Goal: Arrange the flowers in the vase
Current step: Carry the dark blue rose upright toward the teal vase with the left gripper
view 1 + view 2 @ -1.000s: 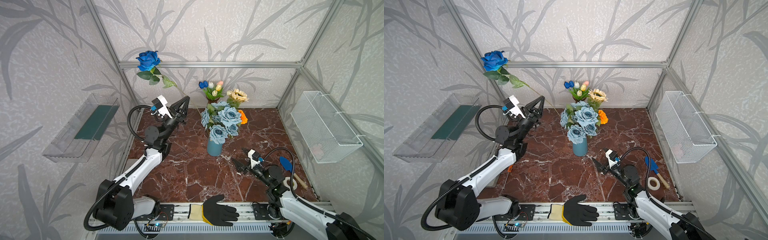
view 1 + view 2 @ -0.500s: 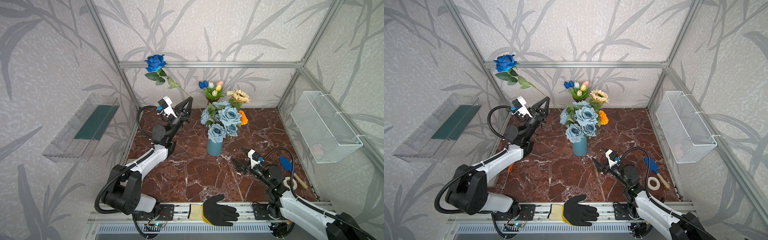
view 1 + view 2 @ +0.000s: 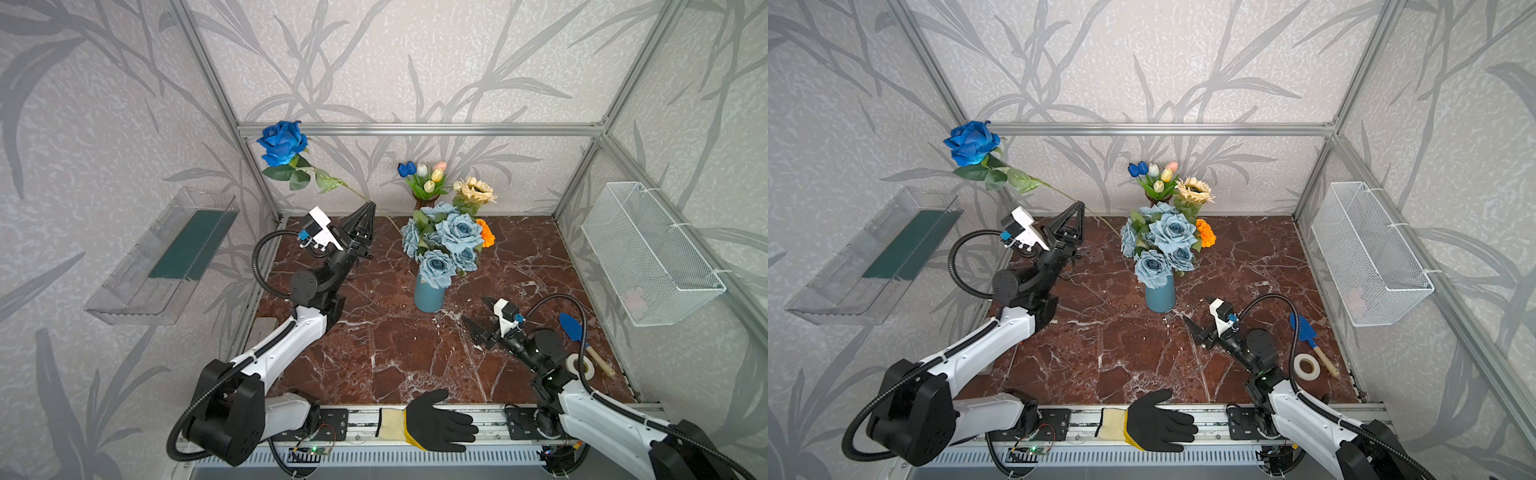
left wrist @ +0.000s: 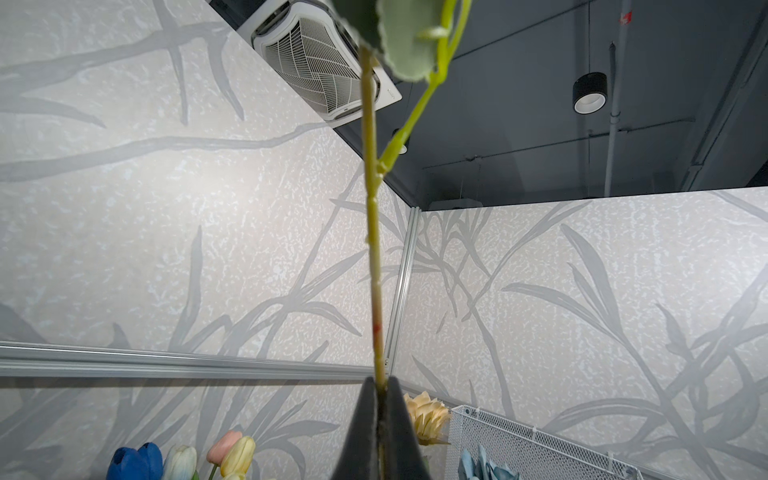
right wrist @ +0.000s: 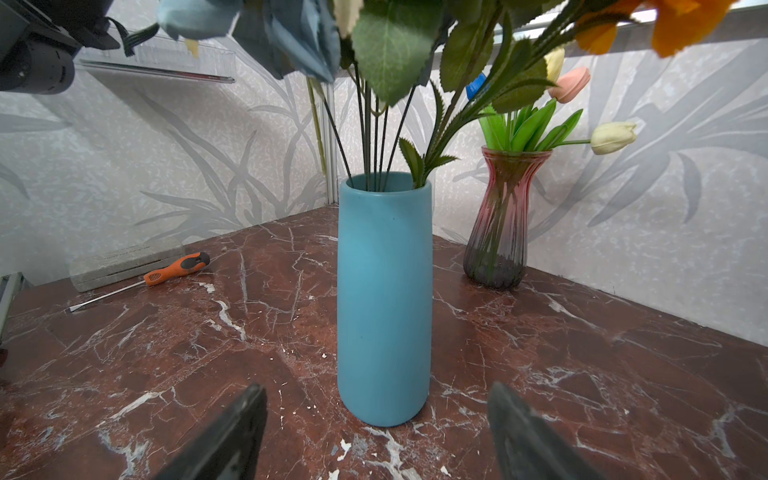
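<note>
My left gripper (image 3: pixel 368 205) (image 3: pixel 1079 204) (image 4: pixel 382 380) is shut on the lower stem of a dark-blue rose (image 3: pixel 282 141) (image 3: pixel 971 141), held high, left of the bouquet. The stem (image 4: pixel 372 249) rises straight from the closed jaws. The blue vase (image 3: pixel 428 295) (image 3: pixel 1160 296) (image 5: pixel 384 299) stands mid-table and holds dusty-blue roses (image 3: pixel 453 232) and an orange marigold (image 3: pixel 485 233). My right gripper (image 3: pixel 476 309) (image 3: pixel 1196 309) (image 5: pixel 376 388) is open and empty, low, facing the vase from just in front of it.
A glass vase (image 3: pixel 426 201) (image 5: pixel 498 220) with tulips and a beige daisy (image 3: pixel 476 191) stand at the back. A screwdriver (image 5: pixel 174 268) and grey block (image 5: pixel 124 259) lie left. Trowel (image 3: pixel 571 328), tape roll (image 3: pixel 581 365), wire basket (image 3: pixel 648 253), glove (image 3: pixel 436 422).
The left arm swung the rose a little to the right and then back left, and the bloom now sits lower. The right arm has not moved.
</note>
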Tool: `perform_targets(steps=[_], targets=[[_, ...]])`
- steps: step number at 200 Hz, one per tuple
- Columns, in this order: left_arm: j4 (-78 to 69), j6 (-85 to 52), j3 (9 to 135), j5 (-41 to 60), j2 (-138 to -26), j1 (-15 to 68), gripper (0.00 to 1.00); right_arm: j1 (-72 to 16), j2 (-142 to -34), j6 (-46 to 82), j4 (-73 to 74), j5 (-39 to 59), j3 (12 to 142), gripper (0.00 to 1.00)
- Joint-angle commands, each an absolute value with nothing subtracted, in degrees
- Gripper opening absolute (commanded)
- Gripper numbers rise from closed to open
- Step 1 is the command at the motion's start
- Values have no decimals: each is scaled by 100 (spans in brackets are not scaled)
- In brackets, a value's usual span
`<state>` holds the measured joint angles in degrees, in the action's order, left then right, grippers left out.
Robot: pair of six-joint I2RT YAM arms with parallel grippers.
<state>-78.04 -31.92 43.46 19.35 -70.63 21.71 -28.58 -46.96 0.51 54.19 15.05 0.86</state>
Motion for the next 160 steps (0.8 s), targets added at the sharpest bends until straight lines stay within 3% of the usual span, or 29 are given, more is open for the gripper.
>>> perform_targets(steps=[1,89,160], targets=[[-7772,-2856,4074,1847,-6666,2188,0,-2895,-4693,9,5610,1538,269,84],[-5174,-1428,3225,1639,-4504,2197,0,-3006,-5034,-81,5801,1571,320,84],[-5676,-1600,2975,2619,-3948,2500,0,-3132,-5032,-281,5678,1493,363,84]])
